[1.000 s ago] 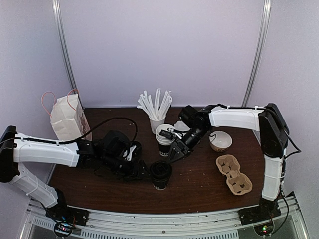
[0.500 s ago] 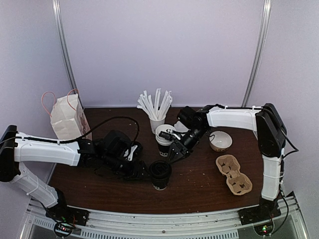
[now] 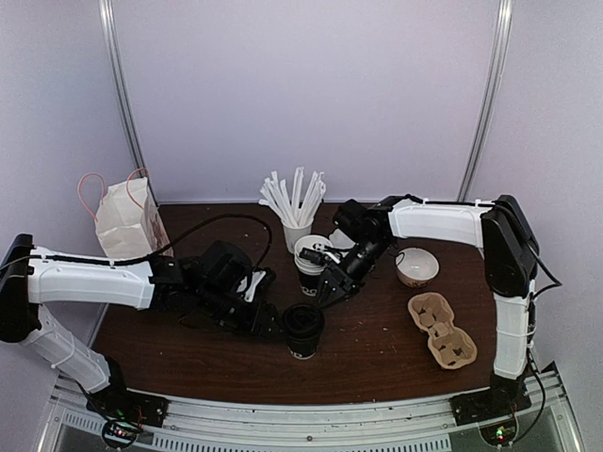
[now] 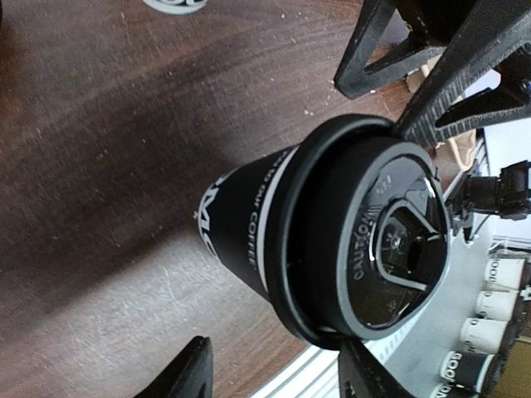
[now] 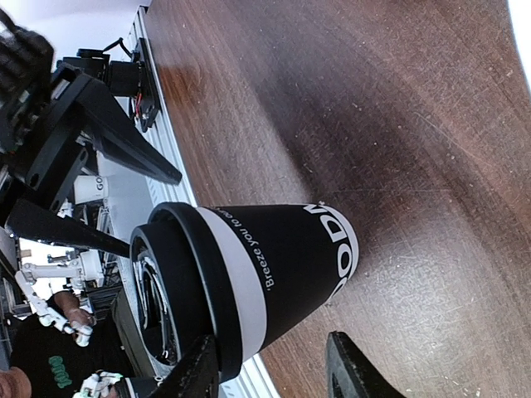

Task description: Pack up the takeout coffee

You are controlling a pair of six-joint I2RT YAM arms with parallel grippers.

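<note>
The takeout coffee [image 3: 303, 329] stands upright on the brown table [image 3: 377, 363], a black cup with white lettering and a black lid. My left gripper [image 3: 270, 323] is at its left side, jaws open. In the left wrist view the takeout coffee [image 4: 323, 240] sits just beyond the left gripper [image 4: 280, 369], one fingertip [image 4: 365, 373] close under the lid's rim. My right gripper [image 3: 327, 290] hangs open just behind the cup. In the right wrist view the takeout coffee [image 5: 274, 257] lies ahead of the right gripper [image 5: 270, 348], and nothing is clamped.
Stacked white paper cups [image 3: 310, 256] stand right behind the right gripper. A cup of white straws [image 3: 295, 209] is at the back. A cream bowl [image 3: 416, 267] and a cardboard cup carrier [image 3: 441, 330] sit at the right. A white paper bag [image 3: 126, 222] stands at the far left.
The left jaws have narrowed slightly and the left arm has edged toward the cup. The right gripper has shifted a little left. The cup has not moved.
</note>
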